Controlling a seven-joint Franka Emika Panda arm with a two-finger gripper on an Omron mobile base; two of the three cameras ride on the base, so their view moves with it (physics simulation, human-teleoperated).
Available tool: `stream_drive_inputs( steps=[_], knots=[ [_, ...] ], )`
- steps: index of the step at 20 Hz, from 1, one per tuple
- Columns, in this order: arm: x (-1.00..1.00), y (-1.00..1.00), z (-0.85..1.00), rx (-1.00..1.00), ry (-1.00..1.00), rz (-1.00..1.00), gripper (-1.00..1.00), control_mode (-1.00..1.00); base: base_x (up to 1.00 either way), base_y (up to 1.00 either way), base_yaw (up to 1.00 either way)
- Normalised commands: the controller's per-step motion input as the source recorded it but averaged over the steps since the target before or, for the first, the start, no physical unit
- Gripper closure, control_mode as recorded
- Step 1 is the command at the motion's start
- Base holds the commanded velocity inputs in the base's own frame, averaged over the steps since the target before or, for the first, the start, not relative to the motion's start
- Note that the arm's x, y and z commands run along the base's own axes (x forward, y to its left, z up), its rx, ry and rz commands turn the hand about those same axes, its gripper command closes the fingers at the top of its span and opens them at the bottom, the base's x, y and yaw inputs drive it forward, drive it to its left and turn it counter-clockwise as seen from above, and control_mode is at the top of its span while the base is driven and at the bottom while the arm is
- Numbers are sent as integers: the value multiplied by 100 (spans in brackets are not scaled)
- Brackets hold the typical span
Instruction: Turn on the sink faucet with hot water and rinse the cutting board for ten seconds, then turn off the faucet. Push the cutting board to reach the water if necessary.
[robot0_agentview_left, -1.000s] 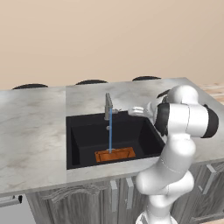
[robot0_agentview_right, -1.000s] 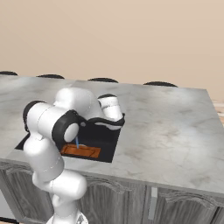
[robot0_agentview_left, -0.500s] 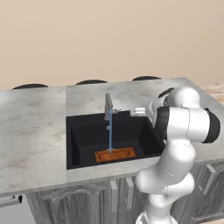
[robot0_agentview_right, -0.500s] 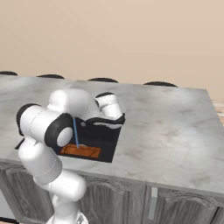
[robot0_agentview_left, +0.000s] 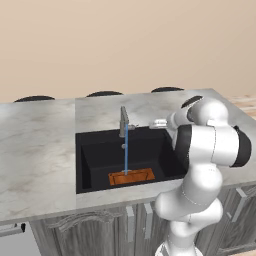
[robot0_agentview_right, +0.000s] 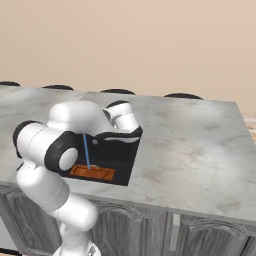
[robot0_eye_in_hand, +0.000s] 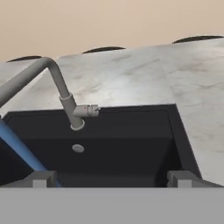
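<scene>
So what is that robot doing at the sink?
It is rinsing a cutting board. The faucet is on, and a thin blue stream of water falls straight onto the board, which lies flat on the bottom of the black sink. The robot's fingers are open, holding nothing, and point toward the faucet from the sink's edge.

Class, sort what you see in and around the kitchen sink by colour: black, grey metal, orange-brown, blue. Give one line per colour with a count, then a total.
Black: 1, the sink
Grey metal: 1, the faucet
Orange-brown: 1, the cutting board
Blue: 1, the water stream
Total: 4
</scene>
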Motion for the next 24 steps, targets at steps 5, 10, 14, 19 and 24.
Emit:
stream_drive_inputs(
  steps=[5, 10, 14, 19, 24],
  knots=[
    [5, 0, 26, 0, -1, 0, -100, -100, 0, 0, 0],
    [18, 0, 18, 0, 0, 0, -100, -100, 0, 0, 0],
    [24, 0, 7, 0, -2, 0, -100, -100, 0, 0, 0],
    [27, 0, 0, 0, 0, 0, -100, -100, 0, 0, 0],
    [7, 0, 0, 0, 0, 0, -100, -100, 0, 0, 0]
  ],
)
